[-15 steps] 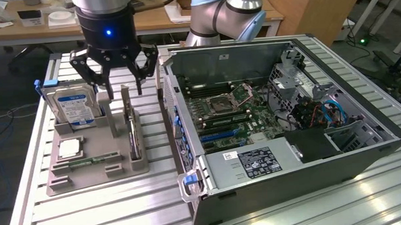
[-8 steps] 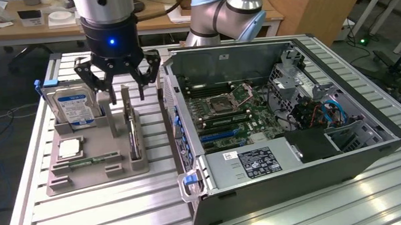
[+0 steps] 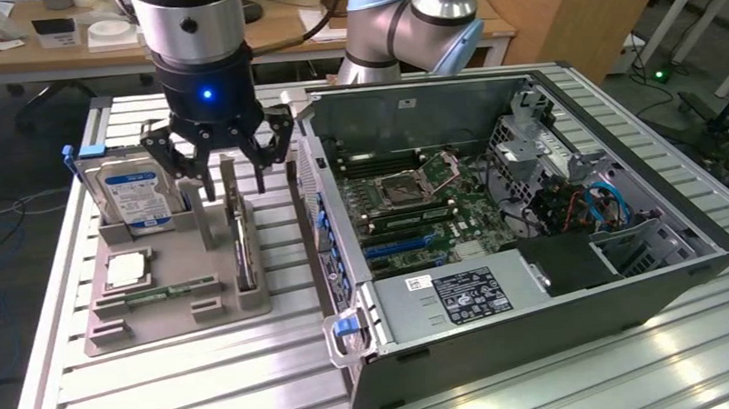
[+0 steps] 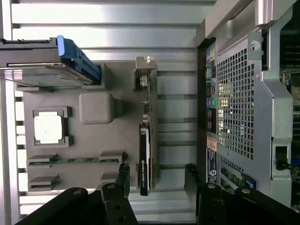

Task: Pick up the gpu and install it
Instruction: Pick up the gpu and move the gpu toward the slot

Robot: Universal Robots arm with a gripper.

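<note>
arm: silver tube links, pale-blue joint caps
wrist flange: brushed silver cylinder, one dark round hole on face
black cable leaving flange toward 3 o'clock
gripper: black round body, blue LED lit mid-face, matte black linkage fingers, round pivot bolts at finger bases

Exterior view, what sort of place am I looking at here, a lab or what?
Probably a robotics lab or workshop bench for computer assembly: an opened computer case sits on a slatted metal table, a grey parts tray holds the gpu and a hard drive, and a wooden desk stands behind.
</note>
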